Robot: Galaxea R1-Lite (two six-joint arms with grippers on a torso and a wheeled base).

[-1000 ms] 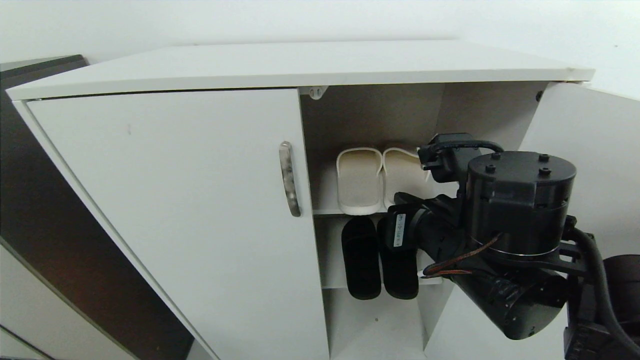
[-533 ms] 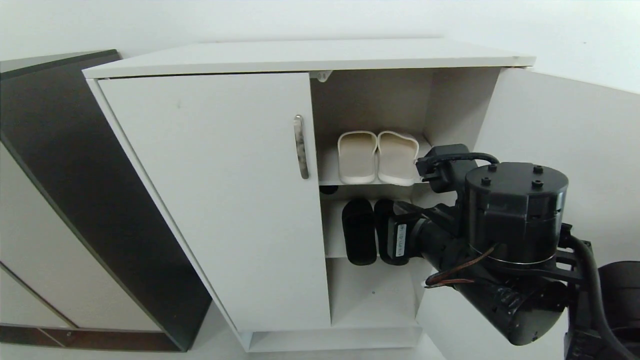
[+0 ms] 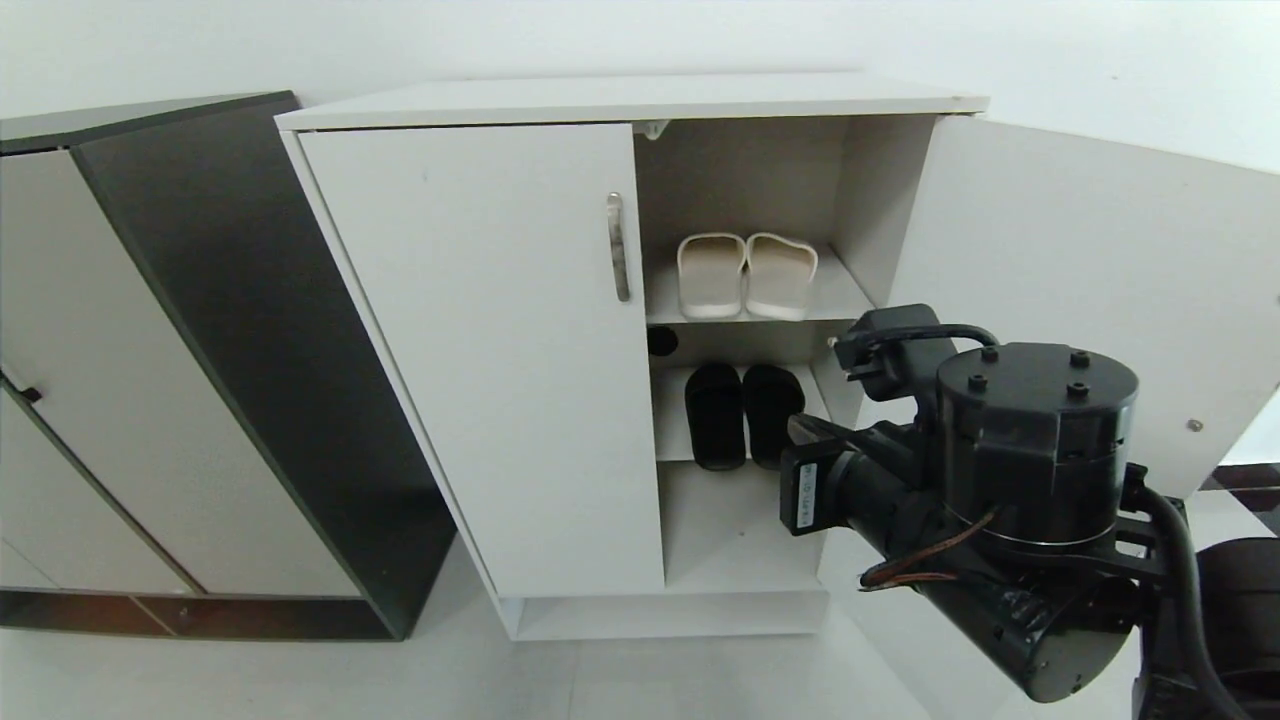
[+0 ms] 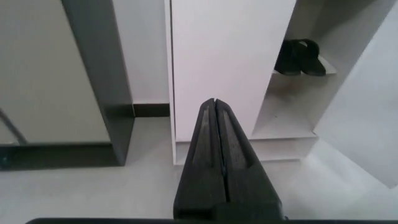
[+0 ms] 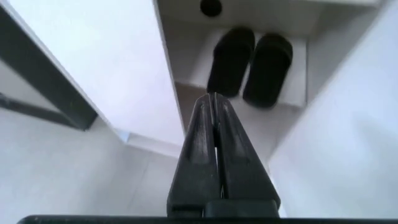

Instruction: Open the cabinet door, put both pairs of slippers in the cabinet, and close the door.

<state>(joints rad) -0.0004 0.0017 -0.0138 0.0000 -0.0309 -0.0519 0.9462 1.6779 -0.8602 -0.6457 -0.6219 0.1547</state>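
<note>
- The pale floor (image 3: 700, 680) runs under both tools, and a plain white wall (image 3: 1100, 50) closes the room beyond them. A dark-sided unit (image 3: 230, 330) stands well off to the left of the left tool.
- The white cabinet (image 3: 620, 100) stands ahead of both tools. Its left door (image 3: 480, 340) is shut, and the handle (image 3: 619, 247) is upright at its inner edge.
- The open door (image 3: 1080, 290) is swung wide to the right of the right tool. Its long axis is upright, it hinges on the cabinet's right wall, and its inner face is turned toward the arm. The right arm is the nearer 1, so closing likely means getting round to the door's outer face and pushing it leftward across the opening.
- The 2 pairs of slippers are already inside, ahead of the right tool, with their long axes running front to back. The white pair (image 3: 745, 275) is on the upper shelf and the black pair (image 3: 745, 415) on the shelf below.
- The right tool (image 5: 215, 102) has its fingers pressed together and holds nothing.
- The left tool (image 4: 215, 106) is likewise pressed together and empty. It faces the cabinet's base and sits farther from the open door.
</note>
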